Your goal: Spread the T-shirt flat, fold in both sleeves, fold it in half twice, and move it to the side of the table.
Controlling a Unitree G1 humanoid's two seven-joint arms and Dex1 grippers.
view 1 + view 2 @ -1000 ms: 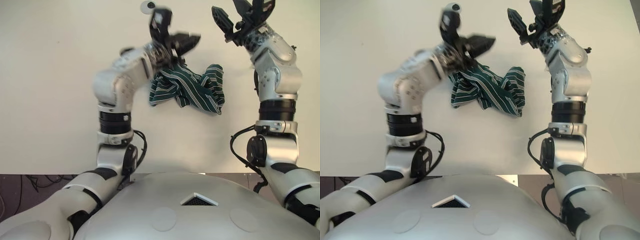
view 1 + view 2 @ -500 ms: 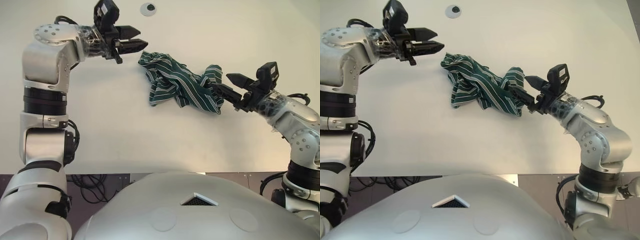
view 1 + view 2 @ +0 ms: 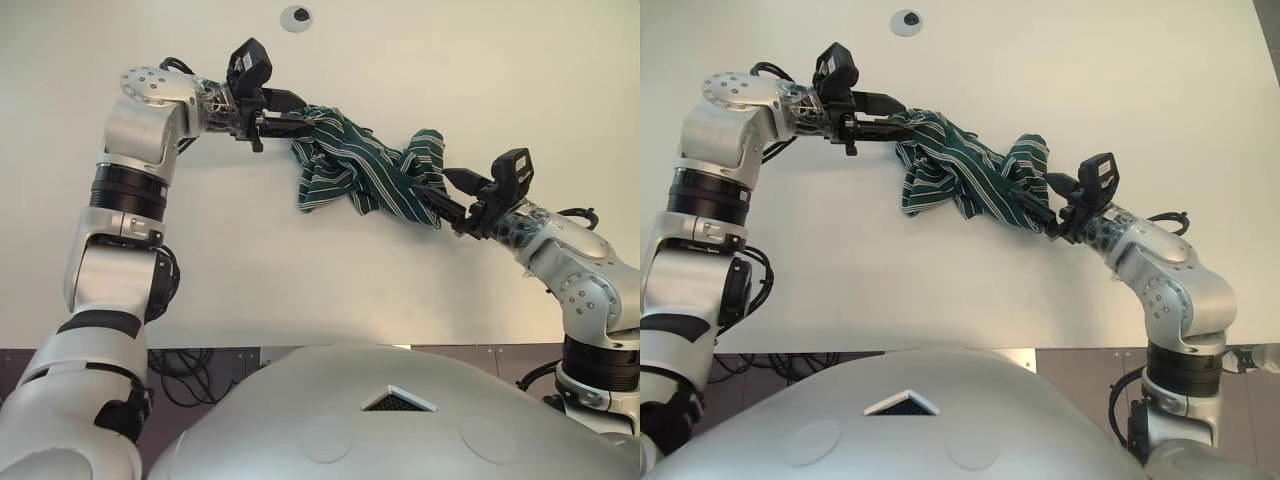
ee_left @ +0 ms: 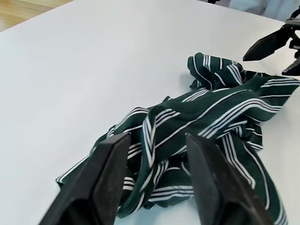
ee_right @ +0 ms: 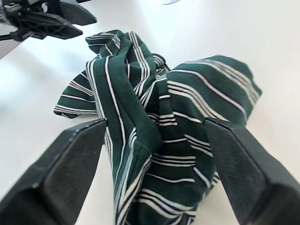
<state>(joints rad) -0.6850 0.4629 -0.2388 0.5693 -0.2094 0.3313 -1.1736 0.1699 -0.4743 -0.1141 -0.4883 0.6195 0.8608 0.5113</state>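
A: Surface, garment?
B: Plain white table [image 3: 500, 60]; crumpled dark green, white-striped fabric T-shirt [image 3: 365, 175] heaped mid-table.
A: Grippers?
B: Both spread: left gripper [image 3: 305, 110] at the shirt's left end, right gripper [image 3: 438, 184] at its right. Small round grey disc [image 3: 295, 16] at the far edge.

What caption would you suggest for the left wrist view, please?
Open left gripper at the crumpled green-striped T-shirt on a white table.

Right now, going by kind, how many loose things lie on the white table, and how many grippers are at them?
Dark green T-shirt with white stripes, crumpled: 1
Small round pale disc with a dark centre, beyond the shirt: 1
Black two-fingered grippers, both open: 2 (left gripper, right gripper)
Total: 4
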